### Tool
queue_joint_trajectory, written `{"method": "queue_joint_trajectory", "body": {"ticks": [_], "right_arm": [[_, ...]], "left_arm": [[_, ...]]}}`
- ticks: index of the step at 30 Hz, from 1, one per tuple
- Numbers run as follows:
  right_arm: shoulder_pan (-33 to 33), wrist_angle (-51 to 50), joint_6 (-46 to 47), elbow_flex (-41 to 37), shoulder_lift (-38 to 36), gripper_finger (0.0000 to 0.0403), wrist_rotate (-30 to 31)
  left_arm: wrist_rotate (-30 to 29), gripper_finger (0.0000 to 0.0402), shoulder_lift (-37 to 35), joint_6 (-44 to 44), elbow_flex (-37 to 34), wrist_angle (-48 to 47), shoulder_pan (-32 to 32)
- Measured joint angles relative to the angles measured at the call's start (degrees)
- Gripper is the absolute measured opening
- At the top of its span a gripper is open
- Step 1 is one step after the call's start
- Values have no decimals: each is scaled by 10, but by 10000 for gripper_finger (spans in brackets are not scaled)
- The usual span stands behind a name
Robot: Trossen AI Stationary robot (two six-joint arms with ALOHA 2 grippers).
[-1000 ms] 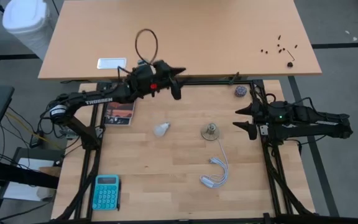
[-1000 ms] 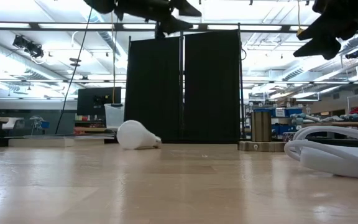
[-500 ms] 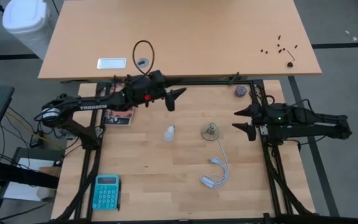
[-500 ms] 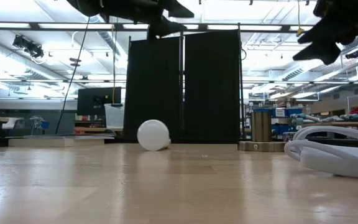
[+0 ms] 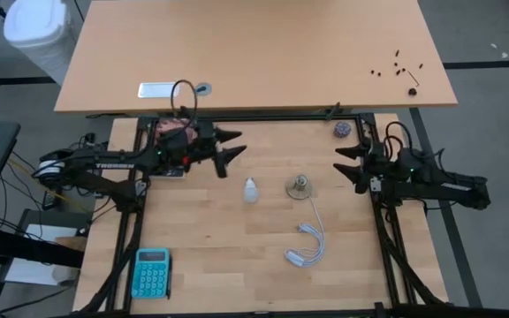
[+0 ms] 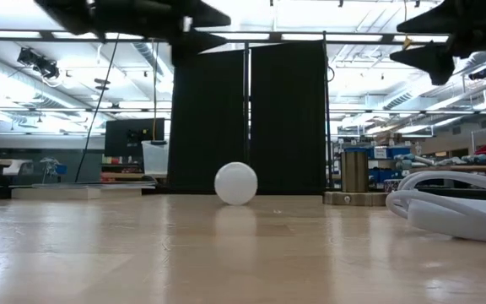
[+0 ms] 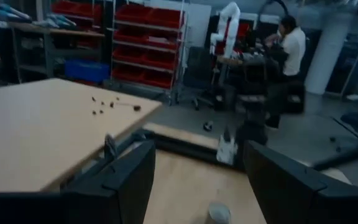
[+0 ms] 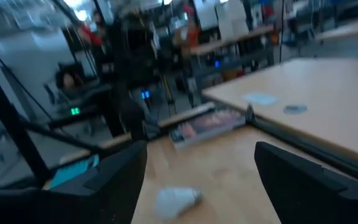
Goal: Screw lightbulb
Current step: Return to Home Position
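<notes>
Lightbulb (image 5: 251,189) has rolled right to mid-frame, near the socket (image 5: 300,186), loose and unscrewed, as the left gripper (image 5: 237,147), spread and empty, retreats left; the right gripper (image 5: 345,170) waits spread at right

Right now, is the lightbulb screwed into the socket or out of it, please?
Out. The lightbulb lies on its side on the table, apart from the socket.

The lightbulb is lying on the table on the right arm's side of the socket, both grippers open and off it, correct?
No. The high view shows the lightbulb lying on the table on the left arm's side of the socket; the left gripper and right gripper are both open and off it.
</notes>
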Motion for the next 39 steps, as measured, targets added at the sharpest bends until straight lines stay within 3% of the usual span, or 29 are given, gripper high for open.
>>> {"method": "queue_joint_trajectory", "body": {"ticks": [8, 19, 39], "right_arm": [[-1, 152, 0, -100, -25, 307, 0], [-1, 242, 0, -173, -31, 307, 0], [-1, 231, 0, -175, -32, 307, 0]], "left_arm": [[1, 247, -75, 0, -103, 3, -22], [0, 247, -152, 0, -220, 19, -23], [0, 247, -319, 0, -400, 35, -23]]}}
